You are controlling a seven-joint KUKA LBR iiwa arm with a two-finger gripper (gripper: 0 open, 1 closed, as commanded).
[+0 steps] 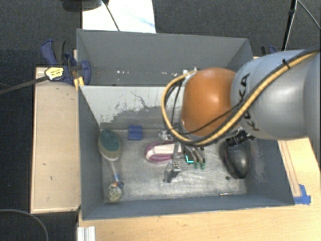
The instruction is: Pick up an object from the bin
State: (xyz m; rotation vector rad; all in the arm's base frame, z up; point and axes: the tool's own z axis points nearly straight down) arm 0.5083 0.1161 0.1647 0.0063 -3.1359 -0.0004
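One pink obj. beside pincer

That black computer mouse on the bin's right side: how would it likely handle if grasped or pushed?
The black mouse looks like a hard shell, so it is probably stiff. Its smooth domed back may slip from a pinch. It appears to lie flat on the bin floor, so a push would likely slide it, not roll it.

Soft, even light falls from overhead on the bin, back wall flatly lit with no hard glare. A broad dull sheen sits on the orange cover over the bin's middle. Shadow pools under the arm at the bin's right end, while the left end is brighter
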